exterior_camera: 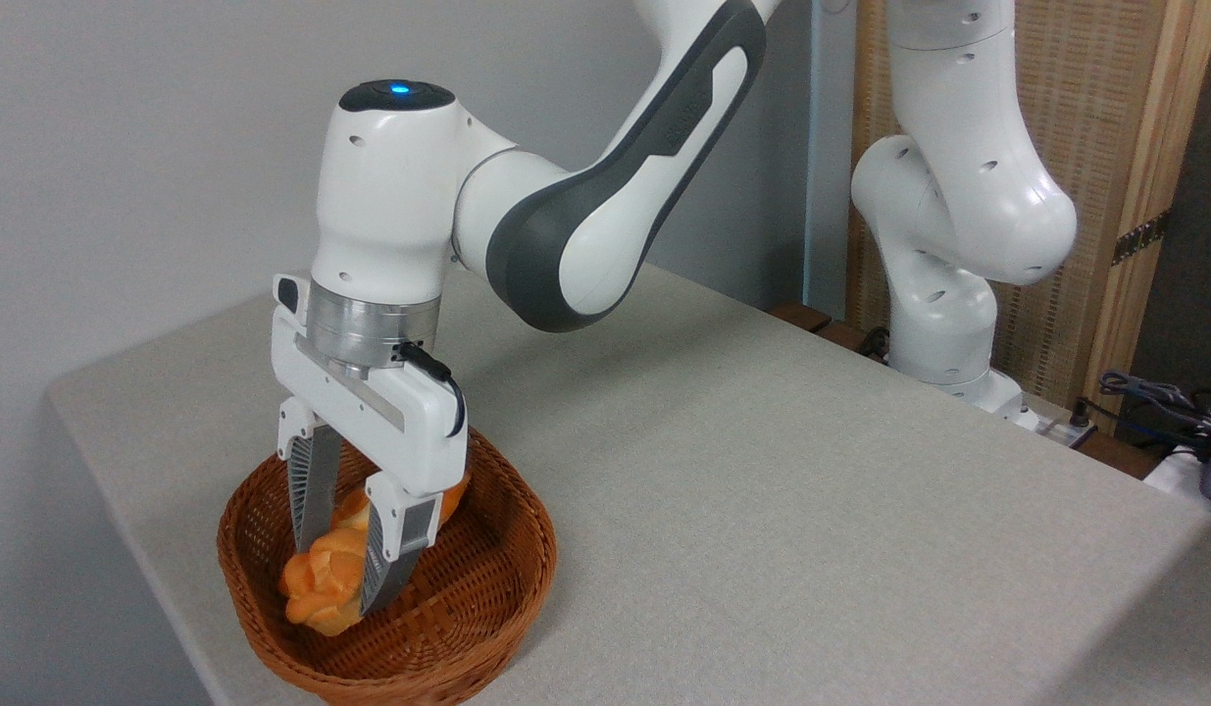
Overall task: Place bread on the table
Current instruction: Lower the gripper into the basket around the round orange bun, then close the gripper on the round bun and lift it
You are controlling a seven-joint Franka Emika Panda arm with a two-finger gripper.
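Reaching down from the upper right, the white arm [605, 186] holds its gripper [340, 579] inside the brown wicker basket [487, 608], which sits near the front left corner of the table [762, 471]. The two ribbed fingers [311, 490] point nearly straight down, and the bread [321, 583] sits directly between them: a golden-orange bun with a knotted, cracked top, its lower part showing below and to the left of the fingertips. The left finger runs down behind the bun's upper edge, while the right finger crosses in front of its right side, so the fingers stand a bun's width apart and are fully open, not yet gripping it. Whether the bun is resting on the basket floor or raised just off it cannot be told from this angle. Behind the gripper body, a second patch of the same orange colour [453, 500] shows inside the basket, mostly hidden by the right finger's housing; what it belongs to cannot be made out. The basket's near rim touches the grey-beige speckled tabletop, and the bun lies wholly within the basket's walls, toward its left half. A blue light [399, 90] glows on top of the wrist joint above the gripper.
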